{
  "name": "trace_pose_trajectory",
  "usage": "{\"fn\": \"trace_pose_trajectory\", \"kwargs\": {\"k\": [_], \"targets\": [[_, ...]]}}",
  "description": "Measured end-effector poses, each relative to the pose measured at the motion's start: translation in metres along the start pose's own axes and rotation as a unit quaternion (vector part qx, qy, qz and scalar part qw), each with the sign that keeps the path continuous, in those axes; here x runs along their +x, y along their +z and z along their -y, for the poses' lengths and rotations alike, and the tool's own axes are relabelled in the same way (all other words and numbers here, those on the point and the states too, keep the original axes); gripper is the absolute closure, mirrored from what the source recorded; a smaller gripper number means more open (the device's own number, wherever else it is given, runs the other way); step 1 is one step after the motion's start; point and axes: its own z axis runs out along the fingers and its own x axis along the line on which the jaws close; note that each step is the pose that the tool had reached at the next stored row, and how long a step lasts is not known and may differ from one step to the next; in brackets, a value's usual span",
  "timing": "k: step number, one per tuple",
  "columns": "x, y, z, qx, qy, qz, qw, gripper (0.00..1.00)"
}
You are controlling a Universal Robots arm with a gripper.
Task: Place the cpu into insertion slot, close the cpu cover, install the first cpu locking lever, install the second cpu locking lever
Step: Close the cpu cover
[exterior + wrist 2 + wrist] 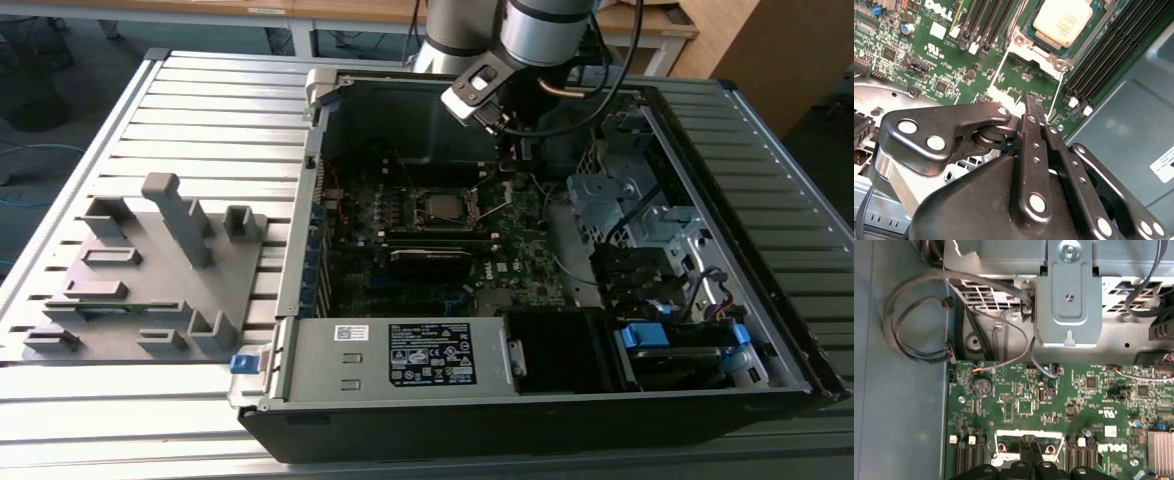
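a slatted metal counter [200, 110] carries an open computer case [534, 425], and the arm reaches down into it, so the hand [515, 150] hangs inside the case walls. well off to the side of the hand, outside the case, a grey moulded tray [147, 270] lies on the counter. the green circuit board [929, 55] lies flat on the case floor right below the hand.

in the second wrist view the hand [1033, 107] has its two black fingers [1028, 125] pressed together with no gap between them, and nothing can be seen pinched there. its tip hangs low over the board, just short of the socket [446, 207].

the silver cover frame [1041, 52] stands open on the hand's side of the chip [1063, 21], which sits flat in the socket with its pale metal top uncovered. the frame's two thin side arms [999, 72] [1056, 97] reach out from the socket's near corners, one on each side of the fingertips. whether the hand touches either arm of the frame cannot be told.
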Motion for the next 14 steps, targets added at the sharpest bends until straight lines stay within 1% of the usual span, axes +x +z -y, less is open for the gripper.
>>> {"fn": "trace_pose_trajectory", "kwargs": {"k": [8, 14], "targets": [[0.0, 0.0004, -0.0118, 0.0, 0.0, 0.0, 1.0, 0.9], [0.0, 0.0008, -0.0188, 0.0, 0.0, 0.0, 1.0, 0.9]]}}
